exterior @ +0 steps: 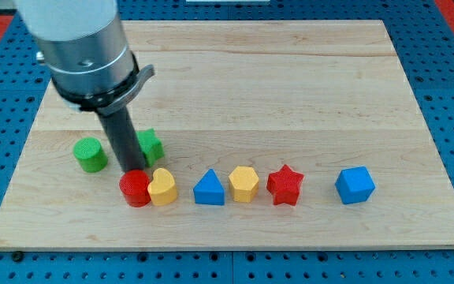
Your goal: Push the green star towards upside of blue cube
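The green star [150, 145] lies at the board's left, partly hidden behind my dark rod. My tip [127, 169] is down on the board at the star's left side, touching or nearly touching it, just above the red cylinder [135, 188]. The blue cube [355, 185] sits far to the view's right, near the bottom edge of the board.
A green cylinder [90, 154] lies left of my tip. A row runs along the bottom: the red cylinder, a yellow heart [162, 188], a blue triangle [209, 188], a yellow hexagon [243, 184], a red star [285, 185]. The wooden board [290, 79] ends in blue surround.
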Robot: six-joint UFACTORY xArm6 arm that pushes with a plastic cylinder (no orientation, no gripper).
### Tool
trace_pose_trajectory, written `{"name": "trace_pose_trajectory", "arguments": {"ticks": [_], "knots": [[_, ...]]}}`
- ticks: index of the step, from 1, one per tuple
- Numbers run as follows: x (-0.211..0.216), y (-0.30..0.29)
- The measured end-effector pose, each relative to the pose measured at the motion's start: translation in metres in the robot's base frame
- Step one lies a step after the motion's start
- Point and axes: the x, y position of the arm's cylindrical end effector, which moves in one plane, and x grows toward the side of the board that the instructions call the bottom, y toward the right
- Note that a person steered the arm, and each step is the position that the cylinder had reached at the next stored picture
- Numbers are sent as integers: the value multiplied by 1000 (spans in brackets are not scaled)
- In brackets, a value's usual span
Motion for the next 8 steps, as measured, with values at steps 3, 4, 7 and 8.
{"name": "trace_pose_trajectory", "arguments": {"ticks": [3, 4, 7, 8], "knots": [[-42, -14], [-36, 43], [-36, 203], [-36, 260]]}}
